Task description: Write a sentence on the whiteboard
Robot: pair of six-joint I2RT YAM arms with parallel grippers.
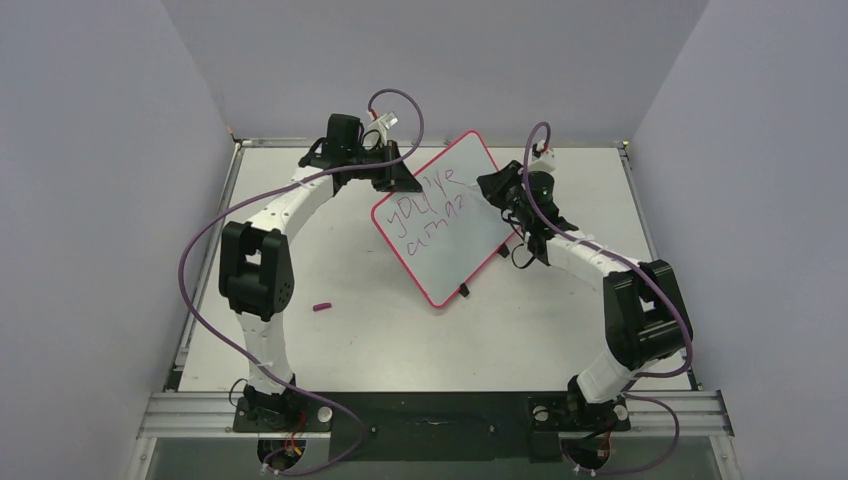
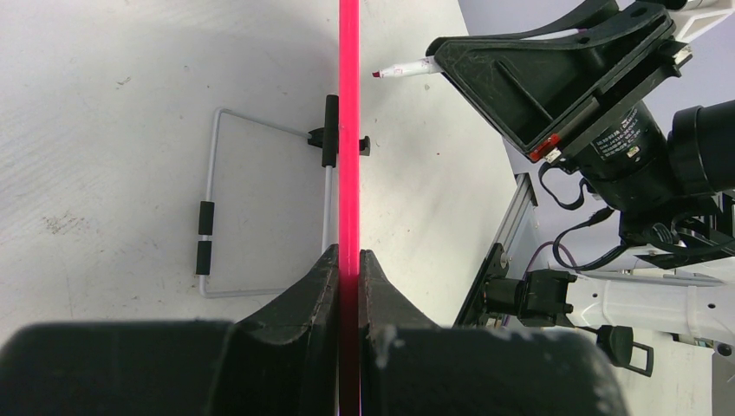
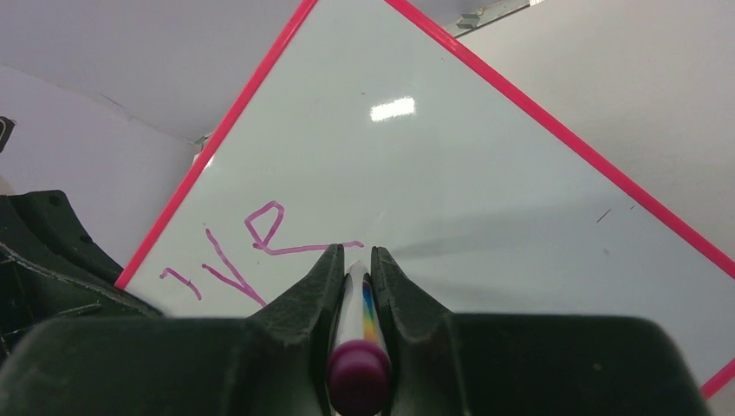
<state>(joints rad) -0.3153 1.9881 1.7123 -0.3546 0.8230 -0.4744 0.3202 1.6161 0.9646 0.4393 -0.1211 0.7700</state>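
The board [image 1: 455, 225] is in the middle of the worktop [image 1: 330, 350], between the two arms. It is tilted, and one corner points toward the near edge. The left pincer [image 1: 400, 178] is clenched on the board's upper left rim. In the left wrist view the red rim [image 2: 348, 130] is seen from the edge and runs straight between the two black fingers [image 2: 322, 277], which press it from both sides. On the back of the board a wire stand [image 2: 208, 225] is folded out and hangs from a black clip on the rim.

The writing [image 1: 428, 208] is purple-red and makes two lines on the left half of the board. The upper line reads about "you're" and the lower about "amaz". The right half is blank.

The right pincer [image 3: 354, 256] is clenched on a marker [image 3: 355, 299], whose purple back end [image 3: 357, 377] points to the camera. The marker points at the board just after the last stroke of the upper line [image 3: 264, 234]. The fingers hide the tip there. In the left wrist view the tip [image 2: 381, 74] is very near the board face, but I cannot tell if it touches.

A small purple piece [image 1: 321, 307] lies on the worktop near the left arm, well apart from the board.
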